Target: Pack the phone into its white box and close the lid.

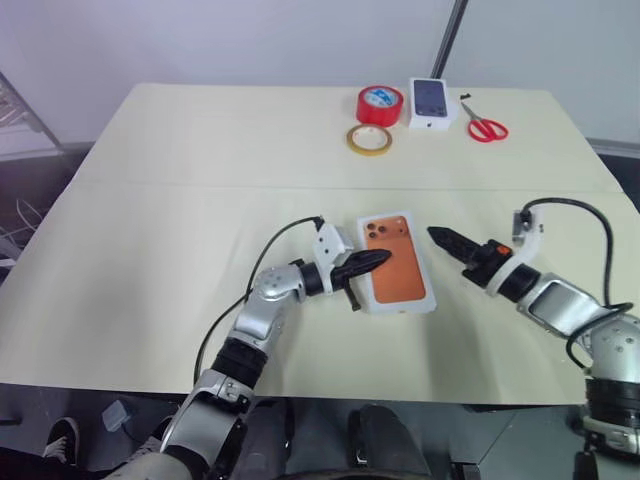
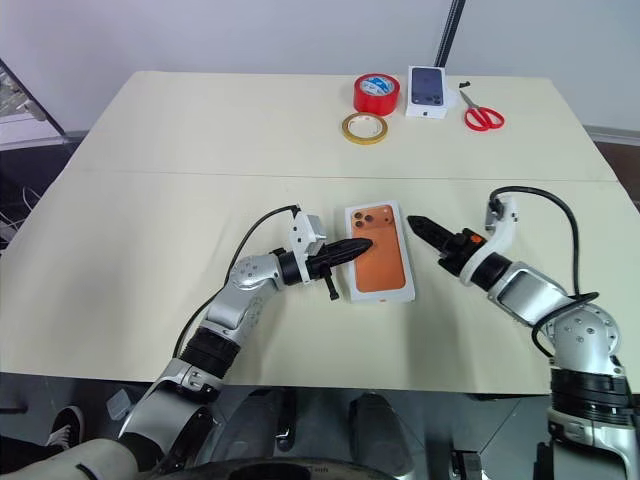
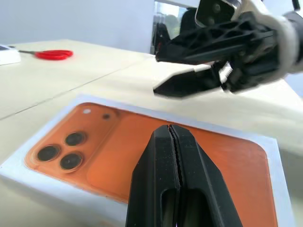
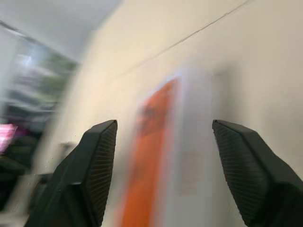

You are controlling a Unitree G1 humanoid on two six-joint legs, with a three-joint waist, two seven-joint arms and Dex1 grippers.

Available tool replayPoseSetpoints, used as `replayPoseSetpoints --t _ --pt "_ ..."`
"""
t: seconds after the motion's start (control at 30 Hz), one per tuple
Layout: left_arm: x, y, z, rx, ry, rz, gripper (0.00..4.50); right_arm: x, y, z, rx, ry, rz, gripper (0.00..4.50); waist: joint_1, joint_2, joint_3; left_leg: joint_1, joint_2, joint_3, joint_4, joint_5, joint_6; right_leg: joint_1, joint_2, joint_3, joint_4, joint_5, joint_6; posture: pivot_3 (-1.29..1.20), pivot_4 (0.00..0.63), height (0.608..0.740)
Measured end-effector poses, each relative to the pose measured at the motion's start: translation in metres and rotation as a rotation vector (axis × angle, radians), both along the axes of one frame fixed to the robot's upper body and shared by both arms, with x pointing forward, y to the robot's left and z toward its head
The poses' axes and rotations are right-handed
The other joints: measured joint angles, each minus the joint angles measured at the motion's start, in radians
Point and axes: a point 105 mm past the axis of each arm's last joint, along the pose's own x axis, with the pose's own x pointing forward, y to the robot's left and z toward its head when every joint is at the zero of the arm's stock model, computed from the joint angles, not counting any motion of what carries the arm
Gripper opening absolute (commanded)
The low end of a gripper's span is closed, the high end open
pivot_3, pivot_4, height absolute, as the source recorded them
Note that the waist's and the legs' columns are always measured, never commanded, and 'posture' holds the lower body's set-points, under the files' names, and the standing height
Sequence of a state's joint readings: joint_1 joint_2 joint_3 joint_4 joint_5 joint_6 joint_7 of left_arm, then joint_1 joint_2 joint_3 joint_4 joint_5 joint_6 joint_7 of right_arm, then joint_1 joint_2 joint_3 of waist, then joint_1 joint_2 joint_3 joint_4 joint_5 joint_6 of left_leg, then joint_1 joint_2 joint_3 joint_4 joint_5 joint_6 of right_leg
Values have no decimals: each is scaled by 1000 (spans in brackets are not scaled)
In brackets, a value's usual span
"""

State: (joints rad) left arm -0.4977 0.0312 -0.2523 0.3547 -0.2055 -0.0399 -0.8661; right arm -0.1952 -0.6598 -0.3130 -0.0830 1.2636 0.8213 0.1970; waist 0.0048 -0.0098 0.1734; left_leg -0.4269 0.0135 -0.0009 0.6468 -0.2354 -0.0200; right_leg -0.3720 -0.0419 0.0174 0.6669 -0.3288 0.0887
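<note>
The orange phone (image 1: 400, 265) lies back up inside the white box (image 1: 366, 295) near the table's front middle, its three dark lenses (image 3: 61, 153) at the far left corner. My left gripper (image 1: 380, 257) is shut, its tips resting over the phone's left edge just below the lenses; it holds nothing. Just right of the box, my right gripper (image 1: 437, 236) points toward it and is open with nothing between its fingers (image 4: 102, 142). It also shows beyond the phone in the left wrist view (image 3: 189, 82). The lid is out of view.
At the table's far edge stand a red tape roll (image 1: 380, 104), a yellow tape ring (image 1: 369, 139), a small white box with a dark phone picture (image 1: 432, 102) and red scissors (image 1: 487, 129). A cable loops from each wrist.
</note>
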Motion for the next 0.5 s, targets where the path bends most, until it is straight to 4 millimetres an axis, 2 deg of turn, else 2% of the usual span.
replayPoseSetpoints --t 0.07,0.17,0.23,0.37,0.43,0.5 --pt "3 8 -4 30 17 13 0 6 -5 -5 -164 -59 -41 2635 -8 0 0 0 1 0 0 0 0 0 1 0 1 0 0 0 150 740" --pt "9 29 -14 99 64 56 0 11 1 -10 -470 -185 -28 1064 -19 1 0 0 1 0 -1 0 0 -1 2 1 1 0 0 0 150 740" --pt "12 46 -18 146 76 90 0 11 5 -15 -598 -242 -7 130 -18 1 0 0 1 0 -1 0 0 -1 2 1 1 0 0 0 150 740" --pt "14 67 -27 234 105 133 0 12 16 -17 -685 -314 24 20 -13 1 0 0 0 -1 0 0 0 0 0 0 1 0 0 0 150 740" --pt "13 69 -30 247 109 142 0 12 20 -18 -691 -329 34 20 -6 1 0 0 0 -1 1 0 0 0 -1 0 1 0 0 0 150 740" --pt "13 62 -31 263 104 137 0 11 24 -21 -722 -336 71 20 5 1 0 1 -1 0 1 0 0 1 -2 0 1 0 0 0 150 740"
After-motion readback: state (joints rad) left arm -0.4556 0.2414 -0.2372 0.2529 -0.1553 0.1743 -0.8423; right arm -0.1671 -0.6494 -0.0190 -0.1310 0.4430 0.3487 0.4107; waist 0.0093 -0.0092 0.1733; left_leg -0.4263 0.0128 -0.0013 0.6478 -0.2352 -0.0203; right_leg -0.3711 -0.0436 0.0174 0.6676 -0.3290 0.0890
